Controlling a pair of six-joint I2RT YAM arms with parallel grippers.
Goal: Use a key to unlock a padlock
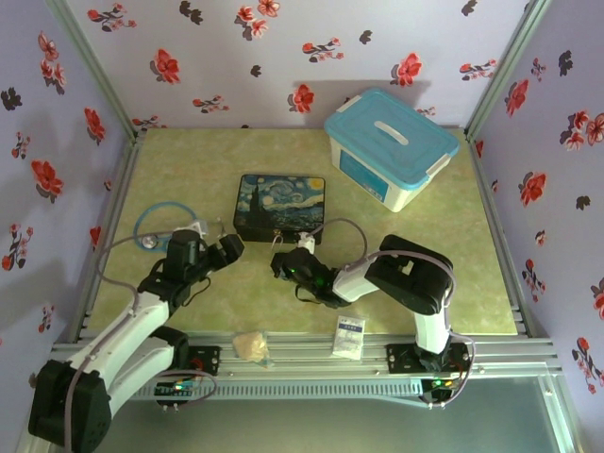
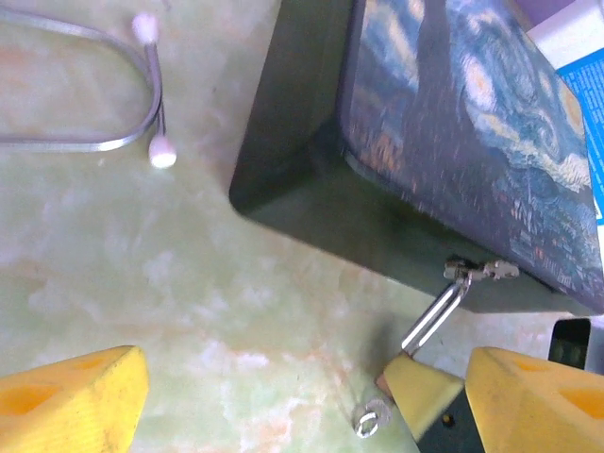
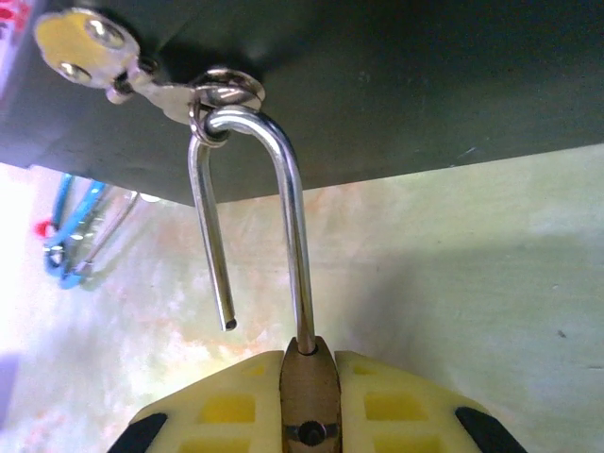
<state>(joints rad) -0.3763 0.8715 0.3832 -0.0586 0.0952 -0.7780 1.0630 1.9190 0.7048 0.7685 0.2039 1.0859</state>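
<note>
The green table point(image 1: 377, 311) is walled on three sides, with bare room along its right half and in front of my arms. The blue-lidded plastic box point(image 1: 392, 142) sits at the far right corner, close to the wall. The painted tin point(image 1: 280, 203) lies mid-table, its near edge facing me, well apart from that box. A loop of tubing point(image 1: 165, 224) lies left of the tin, near the table's left edge. My left hand point(image 1: 225, 249) hovers released and spread wide by the tin's near left corner, touching nothing. My right hand point(image 1: 288, 264) is clenched on the brass padlock point(image 3: 310, 392) at the tin's near edge; its shackle hooks through the clasp with one leg hanging free. The key sticks out of the padlock.
</note>
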